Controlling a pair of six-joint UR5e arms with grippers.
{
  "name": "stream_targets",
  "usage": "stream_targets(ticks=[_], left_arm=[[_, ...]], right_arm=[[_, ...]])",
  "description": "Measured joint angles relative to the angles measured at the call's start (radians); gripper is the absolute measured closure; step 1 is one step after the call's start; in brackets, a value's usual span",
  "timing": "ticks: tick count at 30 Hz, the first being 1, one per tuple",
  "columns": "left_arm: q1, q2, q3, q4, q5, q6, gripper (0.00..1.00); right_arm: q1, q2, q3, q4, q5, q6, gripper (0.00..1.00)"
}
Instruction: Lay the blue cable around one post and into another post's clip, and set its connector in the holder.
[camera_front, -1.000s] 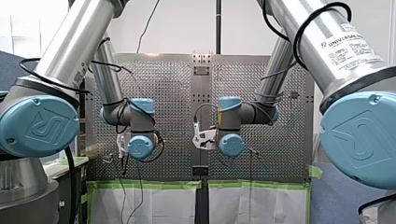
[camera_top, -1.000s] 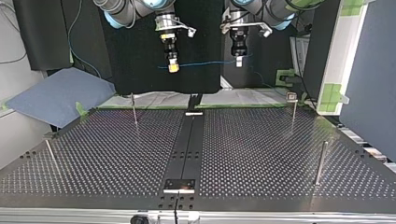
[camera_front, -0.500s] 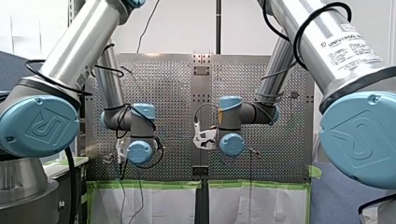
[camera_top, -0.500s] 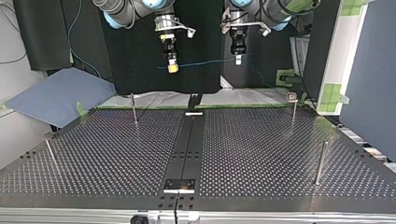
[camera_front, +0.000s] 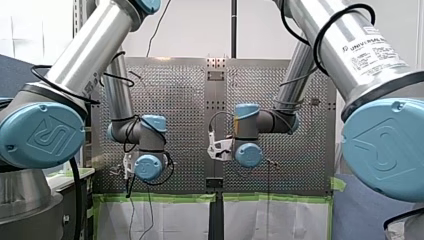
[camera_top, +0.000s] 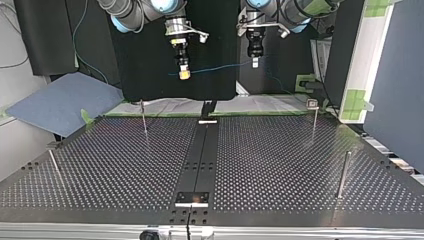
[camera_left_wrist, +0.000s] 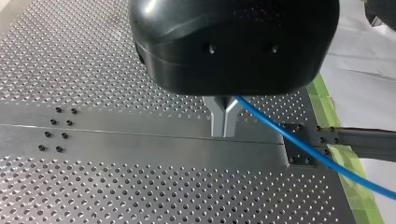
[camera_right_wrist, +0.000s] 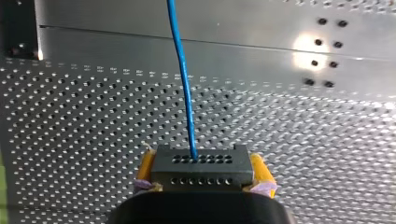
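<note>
Cable (camera_top: 215, 68) high above table (camera_top: 280, 150) edge, clear of posts (camera_top: 144, 116)

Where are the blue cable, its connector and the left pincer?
blue cable (camera_right_wrist: 184, 84): right wrist view, middle of its span.
connector (camera_right_wrist: 201, 171): right wrist view, its holed front face.
left pincer (camera_left_wrist: 224, 132): left wrist view, between its fingertips.

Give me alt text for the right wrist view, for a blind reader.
My right arm's yellow-padded jaws grip a black connector with two rows of holes. The blue cable runs from it straight ahead, above the perforated table.
</note>
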Motion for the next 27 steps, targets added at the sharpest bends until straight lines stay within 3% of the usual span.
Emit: stream_targets(ticks=[7,14,22,27], left_arm=[[0.0,0.0,0.0,0.0,0.0,0.0,1.0],[0.0,0.0,0.0,0.0,0.0,0.0,1.0],[0.001,-0.001,0.001,0.0,0.001,0.0,1.0],[0.012,0.008,0.021,-0.022,0.006,-0.009,1.0]], right_arm=[[-0.018,0.049,-0.015,0.053,-0.053,0.057,0.85],[-0.019,0.056,-0.016,0.063,-0.063,0.107,0.85],[-0.02,0.057,-0.016,0.064,-0.063,0.113,0.85],[-0.023,0.047,-0.04,0.091,-0.038,0.109,0.85]])
